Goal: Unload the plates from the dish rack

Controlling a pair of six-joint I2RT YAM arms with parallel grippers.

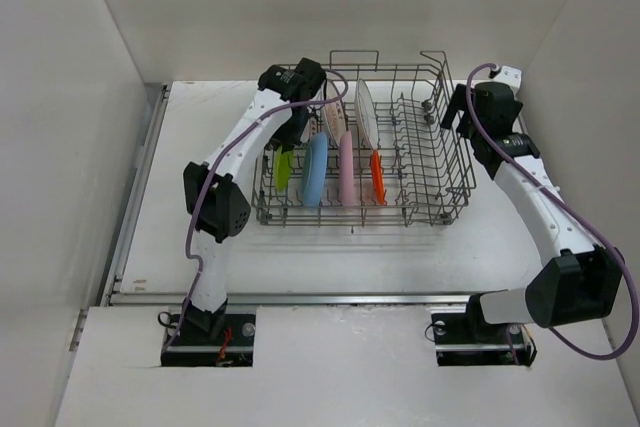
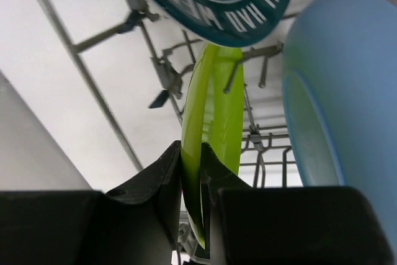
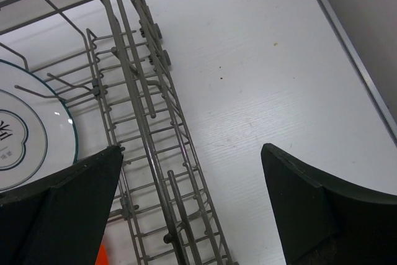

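Observation:
The grey wire dish rack [image 1: 430, 192] stands mid-table with plates upright in it: lime green [image 1: 284, 169], light blue [image 1: 315, 171], pink [image 1: 346, 169], orange [image 1: 377, 176] and white patterned ones [image 1: 366, 113]. My left gripper [image 2: 191, 159] is shut on the rim of the lime green plate [image 2: 214, 107], above the rack's left end. Beside it stand the light blue plate [image 2: 338, 103] and a white plate with a teal lettered rim [image 2: 236, 17]. My right gripper [image 3: 192, 172] is open and empty above the rack's right wall [image 3: 149, 122], with a white teal-rimmed plate [image 3: 31, 134] at its left.
White walls enclose the table on the left, back and right. A metal strip [image 1: 300, 298] runs along the table's near edge. Bare white tabletop [image 3: 267, 79] lies right of the rack.

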